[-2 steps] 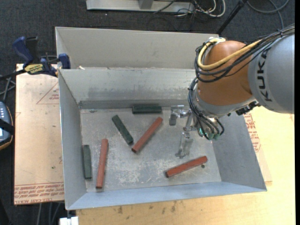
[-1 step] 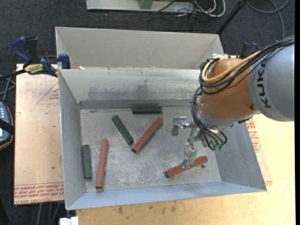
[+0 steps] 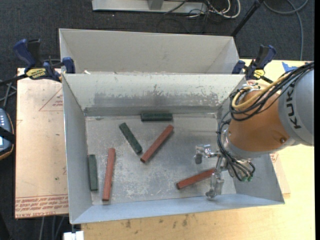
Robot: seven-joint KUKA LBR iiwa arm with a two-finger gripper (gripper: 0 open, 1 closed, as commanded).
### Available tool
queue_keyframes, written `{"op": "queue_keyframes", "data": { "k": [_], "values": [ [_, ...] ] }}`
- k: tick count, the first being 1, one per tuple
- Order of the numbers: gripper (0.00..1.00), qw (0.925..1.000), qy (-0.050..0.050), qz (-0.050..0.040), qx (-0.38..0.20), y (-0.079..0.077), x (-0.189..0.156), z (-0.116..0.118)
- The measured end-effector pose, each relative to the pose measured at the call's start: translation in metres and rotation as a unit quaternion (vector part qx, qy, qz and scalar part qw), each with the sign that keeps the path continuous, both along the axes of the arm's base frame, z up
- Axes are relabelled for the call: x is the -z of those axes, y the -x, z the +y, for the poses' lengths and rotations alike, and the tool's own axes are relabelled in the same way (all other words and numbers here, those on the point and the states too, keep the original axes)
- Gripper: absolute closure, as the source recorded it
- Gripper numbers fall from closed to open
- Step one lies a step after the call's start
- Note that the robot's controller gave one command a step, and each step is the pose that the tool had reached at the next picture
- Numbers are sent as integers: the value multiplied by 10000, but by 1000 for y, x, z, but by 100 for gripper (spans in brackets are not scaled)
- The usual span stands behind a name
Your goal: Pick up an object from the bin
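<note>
6 small sticks lie spread on the floor of the grey bin (image 3: pixel 150 91). At the far left, a dark green stick (image 3: pixel 92 172) and a red stick (image 3: pixel 108 174) lie side by side, near but apart, almost parallel to the left wall. Toward the middle, another dark green stick (image 3: pixel 130 138) lies slanted, and a longer red stick (image 3: pixel 157 143) slants the other way, with their lower ends close together. Behind them, a dark green stick (image 3: pixel 156 117) lies along the foot of the back wall. To the right, near the front wall, lies the last red stick (image 3: pixel 192 181). The gripper (image 3: pixel 206 176) is low over its right end with the 2 fingers apart: 1 finger (image 3: pixel 201 154) is behind the stick and the other is in front of it. I cannot tell if they touch it.
</note>
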State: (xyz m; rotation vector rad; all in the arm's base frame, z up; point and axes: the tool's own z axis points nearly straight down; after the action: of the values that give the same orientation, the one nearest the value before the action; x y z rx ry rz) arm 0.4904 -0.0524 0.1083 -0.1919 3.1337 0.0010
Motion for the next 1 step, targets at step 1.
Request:
{"op": "queue_keyframes", "data": {
  "k": [1],
  "values": [
    [100, 9962, 5, -42, -873, 8, 37, -14]
  ]
}}
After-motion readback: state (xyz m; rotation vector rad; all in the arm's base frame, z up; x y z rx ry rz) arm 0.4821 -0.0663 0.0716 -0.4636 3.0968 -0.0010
